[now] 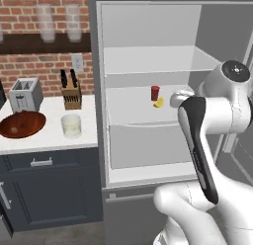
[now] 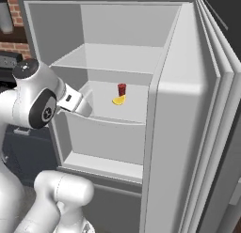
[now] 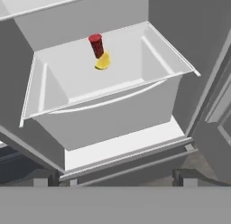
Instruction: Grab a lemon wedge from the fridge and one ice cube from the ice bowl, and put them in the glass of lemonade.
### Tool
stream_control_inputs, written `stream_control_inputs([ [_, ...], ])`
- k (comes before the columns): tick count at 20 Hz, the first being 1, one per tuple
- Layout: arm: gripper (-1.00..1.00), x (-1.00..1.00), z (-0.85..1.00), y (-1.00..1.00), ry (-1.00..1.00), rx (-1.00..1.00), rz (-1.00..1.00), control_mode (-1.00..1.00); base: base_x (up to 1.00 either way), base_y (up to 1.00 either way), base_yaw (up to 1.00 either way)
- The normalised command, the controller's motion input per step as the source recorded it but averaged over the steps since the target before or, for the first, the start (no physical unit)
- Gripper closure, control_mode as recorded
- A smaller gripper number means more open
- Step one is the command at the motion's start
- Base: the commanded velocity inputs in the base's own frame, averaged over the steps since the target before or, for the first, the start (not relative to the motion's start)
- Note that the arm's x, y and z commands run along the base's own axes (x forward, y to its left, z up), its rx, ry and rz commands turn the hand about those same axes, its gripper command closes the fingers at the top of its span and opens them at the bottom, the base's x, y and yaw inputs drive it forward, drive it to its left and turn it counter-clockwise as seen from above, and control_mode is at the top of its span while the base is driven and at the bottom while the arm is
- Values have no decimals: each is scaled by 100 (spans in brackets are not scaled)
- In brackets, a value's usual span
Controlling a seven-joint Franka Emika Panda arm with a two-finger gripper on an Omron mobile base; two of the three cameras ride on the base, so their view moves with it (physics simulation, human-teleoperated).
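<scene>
Inside the fridge [image 1: 148, 56], lemon wedge [image 3: 103, 62] beside, perhaps touching, red can [image 3: 96, 45].

The fridge [image 1: 148, 51] stands open in the centre of the left base view. On its middle shelf [image 1: 133, 108] lies the lemon wedge [image 1: 159, 103], touching a small red can [image 1: 155, 93] that stands upright just behind it. At the left of the frame, the white worktop [image 1: 54, 133] carries the ice bowl [image 1: 22, 124], the glass of lemonade [image 1: 71, 126], a toaster [image 1: 24, 94] and a knife block [image 1: 71, 96].
</scene>
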Motion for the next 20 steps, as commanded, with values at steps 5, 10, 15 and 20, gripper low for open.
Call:
stream_control_inputs([
  [5,-100,82,-10,8,0,-5,0,-100,0,0,0],
  [10,-100,100,-1,14,0,-9,0,-100,0,0,0],
  [15,-100,76,-22,0,4,0,0,-100,0,0,0],
  [20,-100,78,-58,-9,10,0,1,-100,0,0,0],
])
